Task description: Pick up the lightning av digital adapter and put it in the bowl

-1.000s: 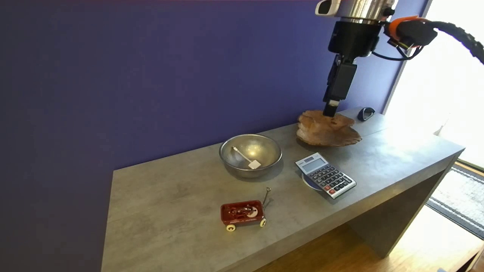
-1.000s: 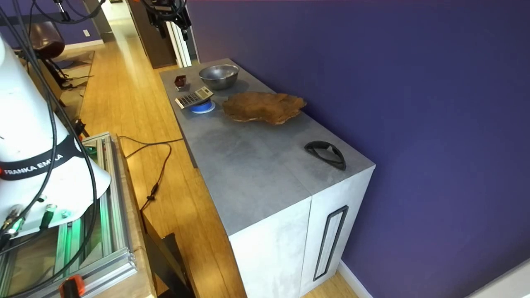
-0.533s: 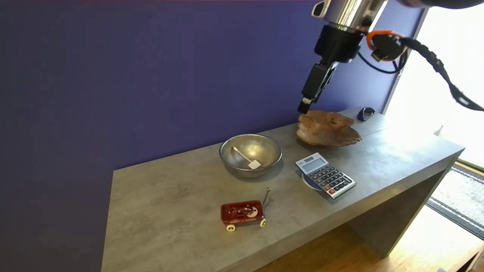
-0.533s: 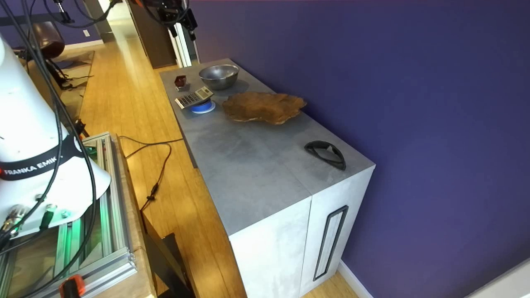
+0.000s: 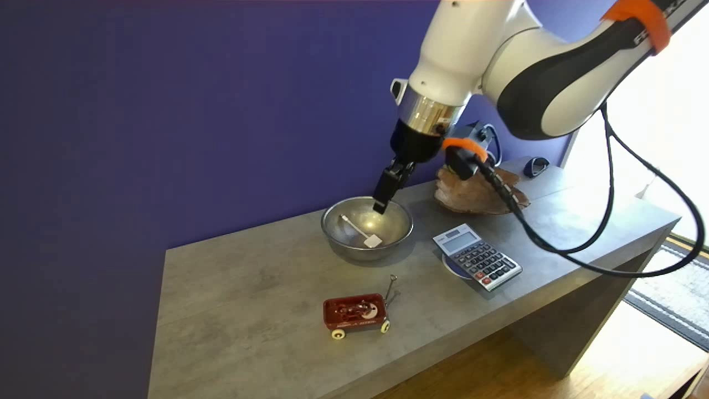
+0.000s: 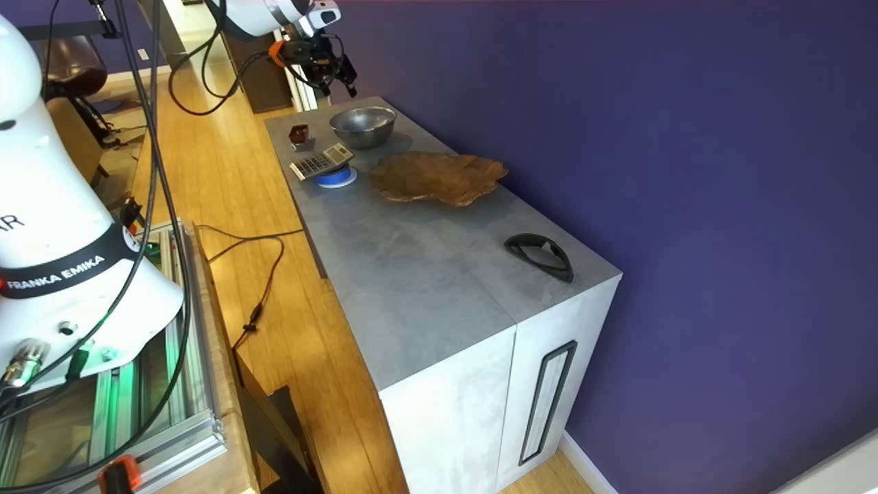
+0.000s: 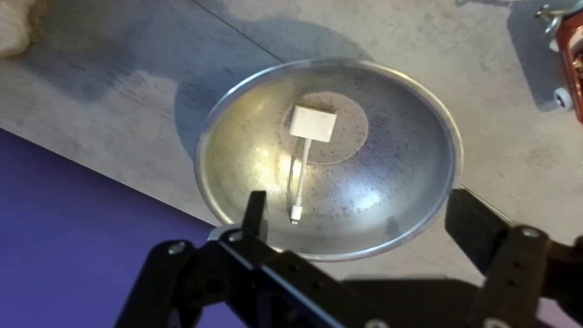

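In an exterior view, a metal bowl (image 5: 363,254) stands on a grey table (image 5: 238,299), a white adapter (image 5: 372,241) inside it. The tilted gripper (image 5: 380,206) shows against the metal bowl's far rim. In front of the metal bowl stands a red toy wagon (image 5: 354,318); to its right sit a calculator (image 5: 477,256) and, farther back, a wooden bowl (image 5: 464,197) partly hidden by a cable (image 5: 502,191).

We see the white square-headed adapter (image 5: 373,241) in the round silver metal bowl (image 5: 363,255), left of the shallow brown wooden bowl (image 5: 465,195).
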Robot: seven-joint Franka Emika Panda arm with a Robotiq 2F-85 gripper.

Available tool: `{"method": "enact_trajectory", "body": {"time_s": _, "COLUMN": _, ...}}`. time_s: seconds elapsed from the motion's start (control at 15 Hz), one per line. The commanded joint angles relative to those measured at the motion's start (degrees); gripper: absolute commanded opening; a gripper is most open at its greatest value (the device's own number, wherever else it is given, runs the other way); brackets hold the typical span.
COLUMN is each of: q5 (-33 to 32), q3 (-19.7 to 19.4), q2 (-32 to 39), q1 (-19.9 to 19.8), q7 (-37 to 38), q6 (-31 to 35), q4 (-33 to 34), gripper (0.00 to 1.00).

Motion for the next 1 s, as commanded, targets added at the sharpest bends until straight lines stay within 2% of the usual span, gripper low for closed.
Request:
{"method": "enact_trajectory", "body": {"time_s": 0.0, "q5": 4.1, "q3": -3.7, "q2": 10.6, "q1": 5.4, "q7": 0.3, "q6": -5.4, "q4": 14.4, "gripper": 1.0}}
{"method": "enact_trajectory", "body": {"time_s": 0.07, "q5": 3.5, "q3": -4.1, "q2": 5.2, "q1": 4.9, "q7": -1.3, "q6": -1.7, "q4": 6.3, "gripper": 1.0}}
{"method": "enact_trajectory", "body": {"time_s": 0.13, "q5": 4.3, "q3": -4.7, "q2": 6.9, "q1": 5.8, "q7": -1.6, "q6": -2.1, "q4": 8.2, "gripper": 1.0}}
{"method": "enact_trajectory", "body": {"time_s": 0.33, "q5": 4.3, "q3": -5.2, "q2": 7.0, "q1": 6.1, "q7": -1.8, "q6": -1.9, "q4": 8.2, "gripper": 1.0}}
{"method": "enact_trajectory", "body": {"time_s": 0.47, "q5": 6.1, "q3": -4.0, "q2": 8.3, "q1": 4.2, "q7": -3.6, "q6": -0.2, "q4": 8.3, "gripper": 1.0}}
{"method": "enact_trajectory", "body": {"time_s": 0.73, "q5": 15.5, "q3": 0.8, "q2": 12.0, "q1": -1.3, "q7": -15.4, "q6": 0.5, "q4": 11.3, "gripper": 1.0}}
{"method": "enact_trajectory", "body": {"time_s": 0.93, "q5": 19.6, "q3": 2.3, "q2": 14.4, "q1": -3.6, "q7": -20.3, "q6": 0.3, "q4": 14.2, "gripper": 1.0}}
